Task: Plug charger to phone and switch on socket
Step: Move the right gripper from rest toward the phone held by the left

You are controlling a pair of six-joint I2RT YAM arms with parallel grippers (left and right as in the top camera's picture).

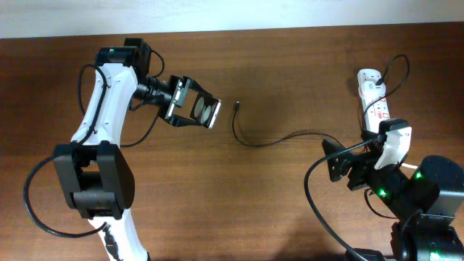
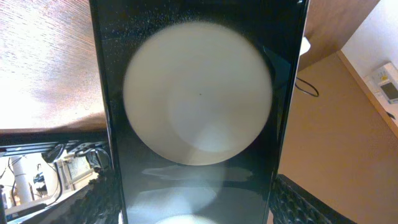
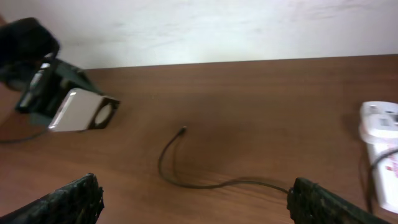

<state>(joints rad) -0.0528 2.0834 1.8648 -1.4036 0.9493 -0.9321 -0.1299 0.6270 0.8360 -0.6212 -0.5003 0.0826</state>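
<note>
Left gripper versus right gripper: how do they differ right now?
The left gripper is closed on the phone; the right gripper is wide open and empty. The left gripper is toward the table's left side, while the right gripper is beside the socket. Both face the charger lying between them.

phone (image 1: 197, 109) sits between left fingers (image 2: 301, 202), 10 o'clock from counter (image 1: 275, 203) centre. charger (image 1: 250, 143) tip lies on counter just at phone's 3 o'clock, not touching; cable bows toward 6, then runs 3 o'clock toward socket (image 1: 373, 94) at counter's 2 o'clock.
</note>
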